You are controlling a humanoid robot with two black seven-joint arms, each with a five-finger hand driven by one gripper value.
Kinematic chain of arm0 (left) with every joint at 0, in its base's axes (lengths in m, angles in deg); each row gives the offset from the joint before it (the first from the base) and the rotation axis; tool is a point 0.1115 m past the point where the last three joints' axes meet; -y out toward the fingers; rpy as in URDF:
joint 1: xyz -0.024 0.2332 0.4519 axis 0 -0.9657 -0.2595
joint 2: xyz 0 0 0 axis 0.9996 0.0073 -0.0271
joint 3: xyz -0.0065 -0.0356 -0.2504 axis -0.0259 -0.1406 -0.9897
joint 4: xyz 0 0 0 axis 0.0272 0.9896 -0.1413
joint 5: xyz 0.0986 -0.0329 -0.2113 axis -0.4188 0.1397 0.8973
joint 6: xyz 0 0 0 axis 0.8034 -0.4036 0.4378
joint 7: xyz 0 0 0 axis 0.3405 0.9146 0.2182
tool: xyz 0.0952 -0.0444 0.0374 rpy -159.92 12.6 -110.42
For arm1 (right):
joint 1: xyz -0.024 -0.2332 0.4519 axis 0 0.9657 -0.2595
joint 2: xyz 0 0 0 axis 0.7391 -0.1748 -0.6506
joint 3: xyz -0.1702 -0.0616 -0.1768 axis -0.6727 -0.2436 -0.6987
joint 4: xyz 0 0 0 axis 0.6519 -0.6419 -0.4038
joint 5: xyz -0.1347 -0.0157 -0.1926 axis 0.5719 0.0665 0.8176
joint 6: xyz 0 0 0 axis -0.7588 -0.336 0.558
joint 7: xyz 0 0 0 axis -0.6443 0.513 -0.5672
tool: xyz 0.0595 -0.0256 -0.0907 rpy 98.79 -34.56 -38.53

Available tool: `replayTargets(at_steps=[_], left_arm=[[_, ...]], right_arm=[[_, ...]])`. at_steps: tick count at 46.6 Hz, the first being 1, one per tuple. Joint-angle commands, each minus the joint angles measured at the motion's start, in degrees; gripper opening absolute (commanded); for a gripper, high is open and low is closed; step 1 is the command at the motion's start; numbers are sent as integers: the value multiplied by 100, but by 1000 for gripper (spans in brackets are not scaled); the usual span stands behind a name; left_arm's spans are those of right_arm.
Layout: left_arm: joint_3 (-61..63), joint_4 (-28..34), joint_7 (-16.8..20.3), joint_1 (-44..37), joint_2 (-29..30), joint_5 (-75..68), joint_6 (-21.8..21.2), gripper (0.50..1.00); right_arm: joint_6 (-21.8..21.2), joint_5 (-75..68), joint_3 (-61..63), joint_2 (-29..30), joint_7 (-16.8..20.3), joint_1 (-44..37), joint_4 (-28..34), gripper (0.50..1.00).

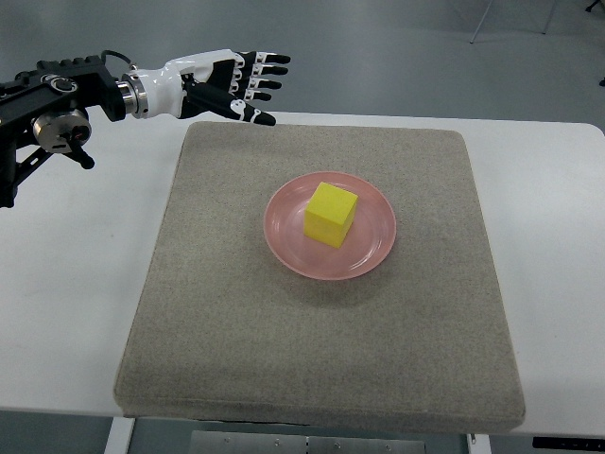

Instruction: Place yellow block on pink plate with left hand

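A yellow block [331, 214] sits on the pink plate [287, 242], roughly at the plate's middle, on the grey mat. My left hand [253, 87] hovers at the mat's far left corner, well up and left of the plate, fingers spread and holding nothing. Its black arm comes in from the left edge. The right arm does not show.
The grey felt mat [312, 359] covers most of the white table [66, 284]. Bare table strips run along the left and right sides. Grey floor lies beyond the far edge.
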Motion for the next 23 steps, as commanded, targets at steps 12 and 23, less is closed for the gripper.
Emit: replayTargets(at_steps=[12,23], left_arm=[[-645,516,-6,-856,-44,740,24,992],[-1752,490,-68,-1612,-44,1294,234,992]], right_arm=[[0,0,0,0,0,1,0,924],[0,0,0,0,0,1,0,924]])
